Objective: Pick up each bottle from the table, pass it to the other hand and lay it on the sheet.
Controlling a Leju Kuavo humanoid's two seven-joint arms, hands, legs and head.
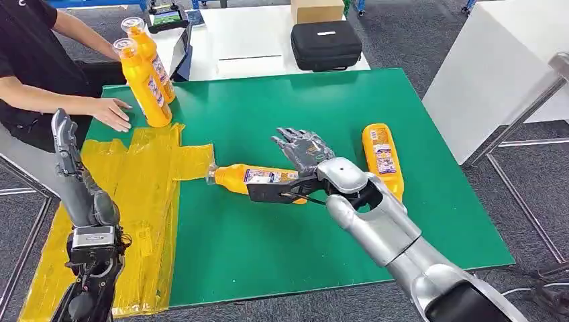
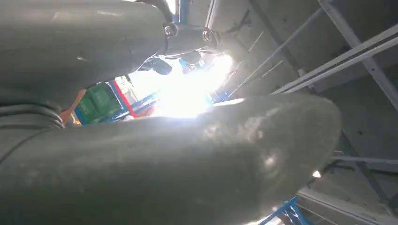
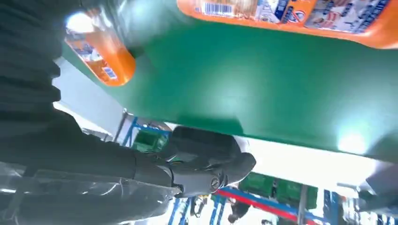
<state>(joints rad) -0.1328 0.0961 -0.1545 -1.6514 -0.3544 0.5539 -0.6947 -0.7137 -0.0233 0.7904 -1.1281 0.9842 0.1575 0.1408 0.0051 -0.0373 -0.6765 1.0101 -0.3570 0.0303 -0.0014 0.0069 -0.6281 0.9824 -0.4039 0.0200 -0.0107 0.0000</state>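
The robot's right hand (image 1: 303, 153) hovers with fingers spread wide over the orange plastic bottle with a printed label (image 1: 251, 177) lying on its side on the green table mat (image 1: 268, 255), cap toward the crinkled yellow plastic sheet (image 1: 144, 174) — nothing gripped yet. This looks like the pick-up step; next the hand must lower and close round the body. The left hand (image 1: 64, 137) waits raised beside the sheet, fingers straight and holding nothing, for the handover.
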